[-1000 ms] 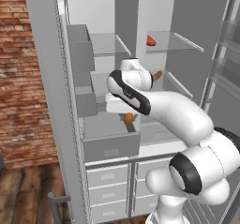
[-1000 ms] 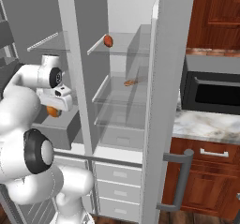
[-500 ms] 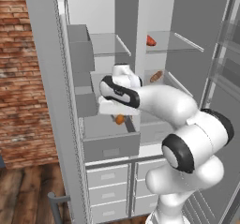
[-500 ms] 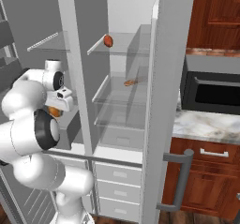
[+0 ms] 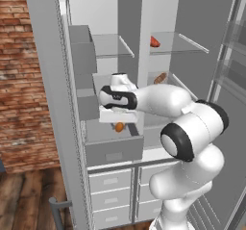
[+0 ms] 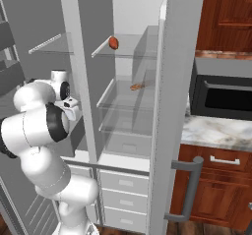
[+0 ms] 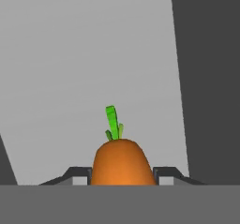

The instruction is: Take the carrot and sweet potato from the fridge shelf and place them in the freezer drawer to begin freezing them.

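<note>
In the hand view I see the gripper [image 7: 123, 174] closed on the carrot [image 7: 123, 164], its 2 dark fingertips [image 7: 77, 174] pressing the orange body from both sides, green top pointing away. In the left base view the carrot [image 5: 119, 126] hangs under the hand, just above the open freezer drawer [image 5: 114, 149].

I judge the risk is a release from too high: the tapered carrot can bounce or roll against the drawer wall. The hand is also near the grey bins on the left, so a wide swing could hit them.

Farther back, the sweet potato [image 5: 154, 42] lies on the upper fridge shelf [image 5: 185, 42], not yet taken.

Compared with 1 second ago, the arm has swung left and the carrot is now lower, over the drawer.
</note>
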Robot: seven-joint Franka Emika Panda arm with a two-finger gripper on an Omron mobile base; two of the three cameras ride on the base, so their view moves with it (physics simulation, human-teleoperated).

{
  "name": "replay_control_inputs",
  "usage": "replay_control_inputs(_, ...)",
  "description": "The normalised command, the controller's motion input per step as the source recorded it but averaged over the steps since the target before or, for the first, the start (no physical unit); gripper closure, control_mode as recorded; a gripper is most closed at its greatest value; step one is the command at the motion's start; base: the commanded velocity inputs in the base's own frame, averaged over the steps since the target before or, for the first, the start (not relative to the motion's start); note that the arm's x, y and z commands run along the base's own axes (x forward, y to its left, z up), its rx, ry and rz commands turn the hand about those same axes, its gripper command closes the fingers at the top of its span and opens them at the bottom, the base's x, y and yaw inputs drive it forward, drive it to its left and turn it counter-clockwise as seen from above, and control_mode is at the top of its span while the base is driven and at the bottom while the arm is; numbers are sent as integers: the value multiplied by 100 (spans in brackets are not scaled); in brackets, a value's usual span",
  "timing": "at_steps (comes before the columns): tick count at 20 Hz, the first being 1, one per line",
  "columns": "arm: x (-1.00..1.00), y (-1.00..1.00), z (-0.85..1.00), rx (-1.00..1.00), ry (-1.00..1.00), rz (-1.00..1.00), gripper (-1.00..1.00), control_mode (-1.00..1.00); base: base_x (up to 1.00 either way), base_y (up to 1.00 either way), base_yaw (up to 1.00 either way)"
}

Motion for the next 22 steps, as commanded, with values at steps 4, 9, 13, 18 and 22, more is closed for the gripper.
replay_control_inputs(4, 11, 5, -50, 0, 2, 6, 100, -100, 0, 0, 0)
replay_control_inputs(9, 3, 2, -40, 2, 5, 6, 100, -100, 0, 0, 0)
replay_control_inputs(13, -8, 6, -34, 2, 7, 8, 100, -100, 0, 0, 0)
replay_control_inputs(18, -69, 8, -37, 3, 1, 11, 100, -100, 0, 0, 0)
replay_control_inputs(22, -99, 4, -41, 4, 0, 9, 100, -100, 0, 0, 0)
